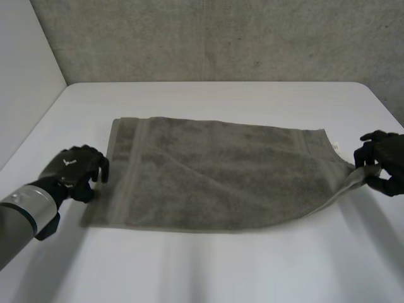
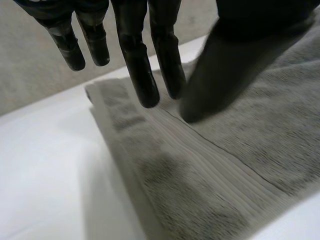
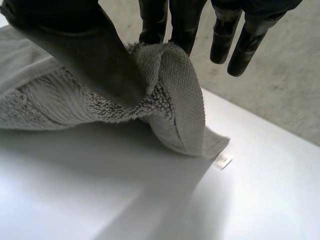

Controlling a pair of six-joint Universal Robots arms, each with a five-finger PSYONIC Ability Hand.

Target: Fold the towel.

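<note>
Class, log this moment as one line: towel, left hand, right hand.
towel: spread unfolded on table | left hand: open, over left edge | right hand: pinching right edge, lifted

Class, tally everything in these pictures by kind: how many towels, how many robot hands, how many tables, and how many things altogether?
Towels: 1, the grey towel
Hands: 2, the left hand at the towel's left edge, the right hand pinching its right corner
Tables: 1, the white table
Total: 4
</note>
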